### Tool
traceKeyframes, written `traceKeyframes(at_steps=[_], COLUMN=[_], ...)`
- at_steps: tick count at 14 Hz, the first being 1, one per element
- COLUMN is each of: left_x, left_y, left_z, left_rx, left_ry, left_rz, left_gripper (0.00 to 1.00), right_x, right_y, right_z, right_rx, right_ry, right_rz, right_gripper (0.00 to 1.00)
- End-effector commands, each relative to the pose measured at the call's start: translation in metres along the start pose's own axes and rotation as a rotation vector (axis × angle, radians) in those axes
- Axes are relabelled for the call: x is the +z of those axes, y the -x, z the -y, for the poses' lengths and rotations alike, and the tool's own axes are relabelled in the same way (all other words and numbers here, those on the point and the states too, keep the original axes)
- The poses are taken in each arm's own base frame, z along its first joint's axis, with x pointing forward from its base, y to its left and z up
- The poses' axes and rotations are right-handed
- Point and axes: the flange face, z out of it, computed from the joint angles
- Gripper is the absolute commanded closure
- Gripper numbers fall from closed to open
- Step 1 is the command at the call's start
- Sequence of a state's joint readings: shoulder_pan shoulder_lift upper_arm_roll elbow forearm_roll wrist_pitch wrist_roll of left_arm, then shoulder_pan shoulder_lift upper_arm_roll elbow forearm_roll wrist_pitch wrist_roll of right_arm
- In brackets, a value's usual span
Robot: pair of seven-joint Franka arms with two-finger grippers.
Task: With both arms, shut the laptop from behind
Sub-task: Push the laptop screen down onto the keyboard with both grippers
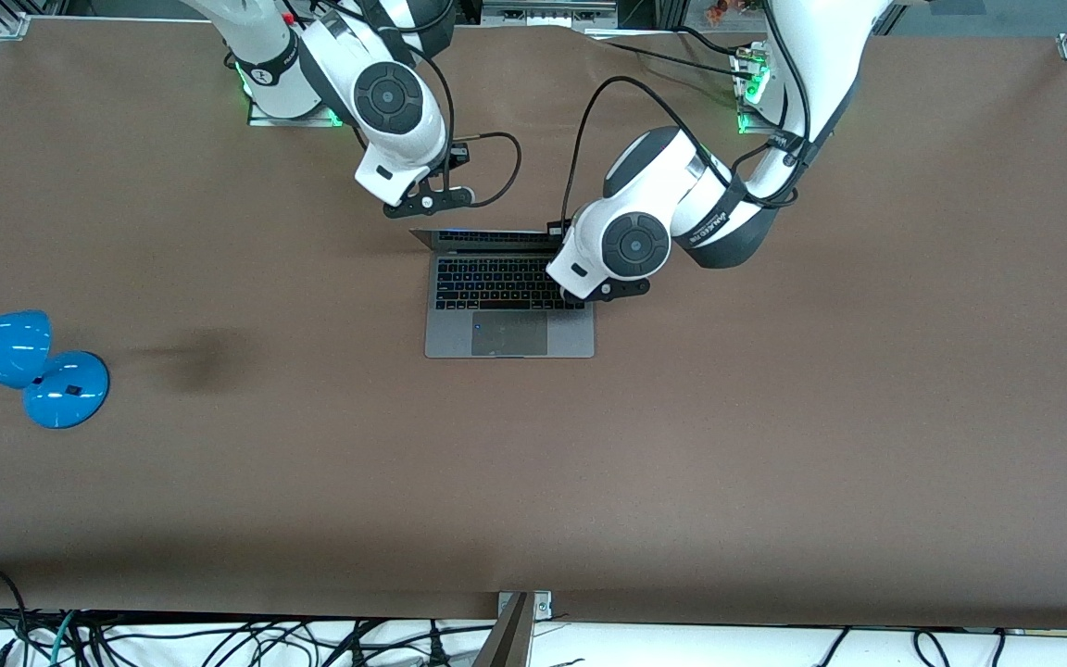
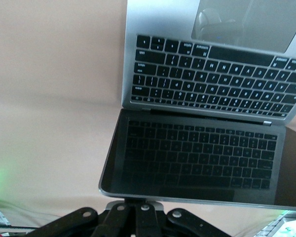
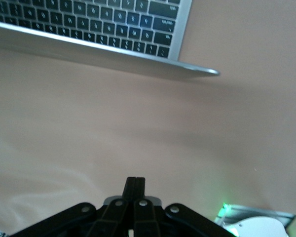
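The silver-grey laptop (image 1: pixel 509 320) lies open mid-table, keyboard toward the front camera, its lid (image 1: pixel 483 237) leaning over the keys. My left gripper (image 2: pixel 138 203) is shut, fingertips against the lid's top edge near the corner at the left arm's end. The dark screen (image 2: pixel 197 158) mirrors the keys. The left wrist (image 1: pixel 609 250) hangs over that corner of the laptop. My right gripper (image 3: pixel 135 181) is shut and empty over bare table, apart from the lid's back (image 3: pixel 138 61). Its wrist (image 1: pixel 399 139) is over the table near the lid's other corner.
A blue desk lamp (image 1: pixel 24 366) stands at the right arm's end of the table, well away from the laptop. Black cables (image 1: pixel 506 157) loop from both wrists above the lid. The arms' bases (image 1: pixel 288 111) stand along the table's edge farthest from the front camera.
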State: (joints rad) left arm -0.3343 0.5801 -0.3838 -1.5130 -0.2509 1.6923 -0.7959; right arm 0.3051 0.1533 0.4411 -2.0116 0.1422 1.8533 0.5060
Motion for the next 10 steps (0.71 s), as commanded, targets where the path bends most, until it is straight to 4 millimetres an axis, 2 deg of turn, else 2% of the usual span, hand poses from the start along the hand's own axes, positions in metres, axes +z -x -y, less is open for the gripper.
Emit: traceKeyframes(at_steps=[1,7,10], left_x=[-0.003,-0.002,-0.002], left_y=[-0.013,-0.014,-0.014], left_z=[-0.004,-0.004,-0.004], left_rx=[0.014,0.013,0.013], left_ry=[-0.005,-0.006,-0.006], left_rz=[-0.021,-0.019,-0.019], left_gripper=[1.0,1.0,1.0], right_x=[-0.002,-0.002,0.001], right_y=[-0.016,-0.079,-0.103], right_z=[0.002,-0.006,-0.005], right_rx=[0.009,0.004,0.002], right_ry=[-0.033,-0.011,-0.02], right_rz=[-0.023,-0.068,-0.072], right_gripper=[1.0,1.0,1.0])
